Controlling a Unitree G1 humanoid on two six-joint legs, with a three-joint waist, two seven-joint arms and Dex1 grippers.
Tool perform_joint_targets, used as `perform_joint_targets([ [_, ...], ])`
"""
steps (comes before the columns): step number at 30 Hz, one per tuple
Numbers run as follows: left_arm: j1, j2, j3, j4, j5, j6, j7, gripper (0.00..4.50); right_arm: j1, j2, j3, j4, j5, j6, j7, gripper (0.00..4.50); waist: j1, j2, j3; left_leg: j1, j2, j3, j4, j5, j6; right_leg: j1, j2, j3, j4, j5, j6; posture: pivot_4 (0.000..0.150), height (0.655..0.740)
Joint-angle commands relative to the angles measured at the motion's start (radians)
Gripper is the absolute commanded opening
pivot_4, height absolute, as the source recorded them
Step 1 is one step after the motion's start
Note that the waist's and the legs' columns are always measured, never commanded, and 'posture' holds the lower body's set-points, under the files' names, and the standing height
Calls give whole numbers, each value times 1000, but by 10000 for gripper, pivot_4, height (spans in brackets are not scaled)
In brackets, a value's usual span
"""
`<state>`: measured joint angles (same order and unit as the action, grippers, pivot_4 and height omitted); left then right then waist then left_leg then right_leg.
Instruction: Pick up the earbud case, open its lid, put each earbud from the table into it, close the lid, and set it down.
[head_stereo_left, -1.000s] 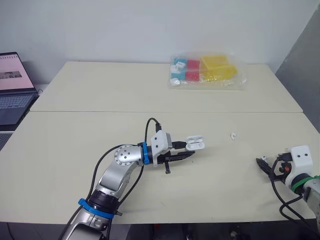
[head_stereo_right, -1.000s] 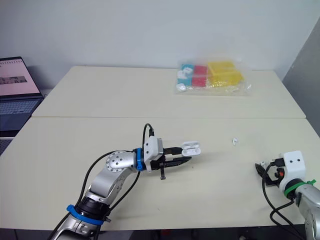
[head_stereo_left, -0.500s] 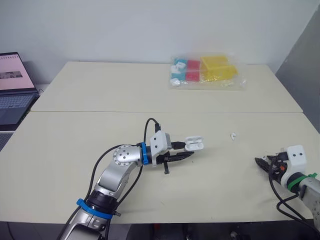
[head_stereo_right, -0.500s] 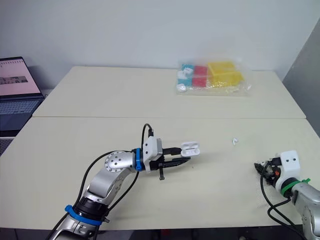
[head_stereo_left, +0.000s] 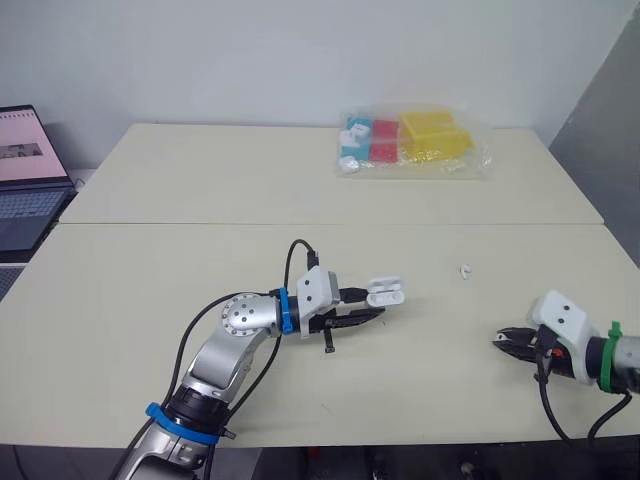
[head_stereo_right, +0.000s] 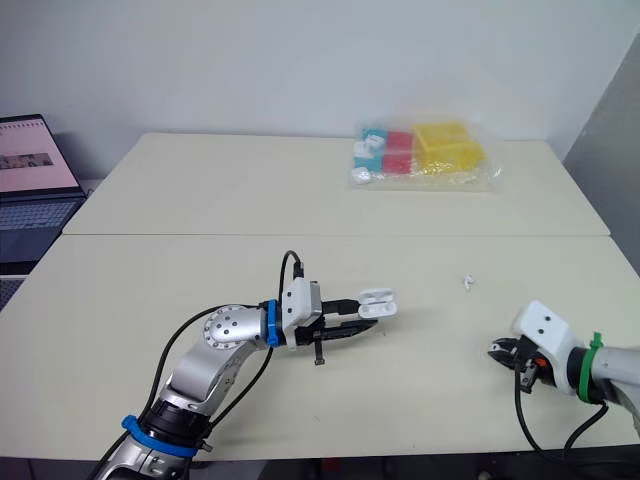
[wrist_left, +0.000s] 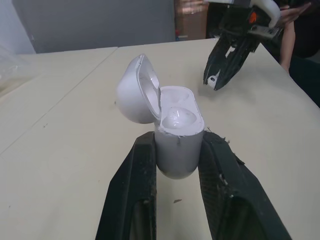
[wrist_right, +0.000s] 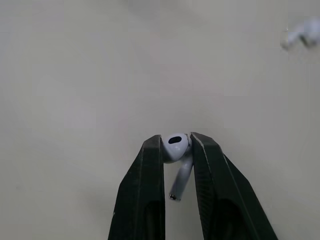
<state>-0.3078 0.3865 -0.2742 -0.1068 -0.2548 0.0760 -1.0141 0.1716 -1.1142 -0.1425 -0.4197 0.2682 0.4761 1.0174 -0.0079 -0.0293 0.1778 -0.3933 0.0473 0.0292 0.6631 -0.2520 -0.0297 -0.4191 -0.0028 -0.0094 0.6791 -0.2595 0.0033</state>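
Now the right end effector (head_stereo_left: 502, 340), clamped on one earbud (wrist_right: 175, 146), had swung inward toward the open earbud case (wrist_left: 175, 122), which the left end effector (wrist_left: 177, 146) held clamped over the counter (head_stereo_left: 200, 180); insertion looked next.

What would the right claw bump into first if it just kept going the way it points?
Probably the bare cream table top: the right claw, pinching a small white earbud, tilts downward. Further along sits the left claw holding the open white earbud case; depth is unclear.
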Motion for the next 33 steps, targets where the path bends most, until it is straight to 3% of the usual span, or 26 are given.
perform_joint_targets([
  [1, 7, 5, -6, -55, -1, -8, 2, 7801, -97, -88, 114, 47, -80, -112, 131, 4089, 2, 0, 0, 0, 0, 0, 0, 0, 0, 0, 0, 0, 0, 0, 0, 1500, 7287],
  [9, 22, 9, -7, -73, 6, -6, 16, 7801, -325, -167, 316, 282, -252, -290, 323, 4089, 5, 0, 0, -3, 0, 1, 0, 0, 0, -1, -1, 0, -3, 0, 0, 1500, 7287],
  [21, 25, 6, -12, -72, 18, -8, 32, 7801, -413, -121, 354, 362, -304, -321, 382, 4089, 6, 0, 0, -1, 0, 1, 0, 0, 0, -1, -1, 1, 0, 0, 0, 1500, 7287],
  [22, 25, 5, -13, -72, 19, -9, 32, 7801, -413, -119, 354, 363, -307, -316, 382, 11607, 6, 0, 0, -1, 0, 1, 0, 0, 0, -1, -1, 0, 0, 0, 0, 1500, 7287],
  [29, 23, -7, -20, -65, 26, -10, 34, 7801, -434, -108, 342, 410, -348, -391, 349, 35060, 5, 0, 0, 0, 0, 2, 1, 0, 0, 0, -1, 1, 0, 0, 0, 1500, 7287],
  [33, 27, -11, -24, -62, 29, -14, 39, 7801, -404, -140, 251, 347, -233, -268, 393, 35126, 6, 0, 0, -1, 0, 2, 1, 0, 0, -1, -1, 1, 0, 0, 0, 1500, 7287],
])
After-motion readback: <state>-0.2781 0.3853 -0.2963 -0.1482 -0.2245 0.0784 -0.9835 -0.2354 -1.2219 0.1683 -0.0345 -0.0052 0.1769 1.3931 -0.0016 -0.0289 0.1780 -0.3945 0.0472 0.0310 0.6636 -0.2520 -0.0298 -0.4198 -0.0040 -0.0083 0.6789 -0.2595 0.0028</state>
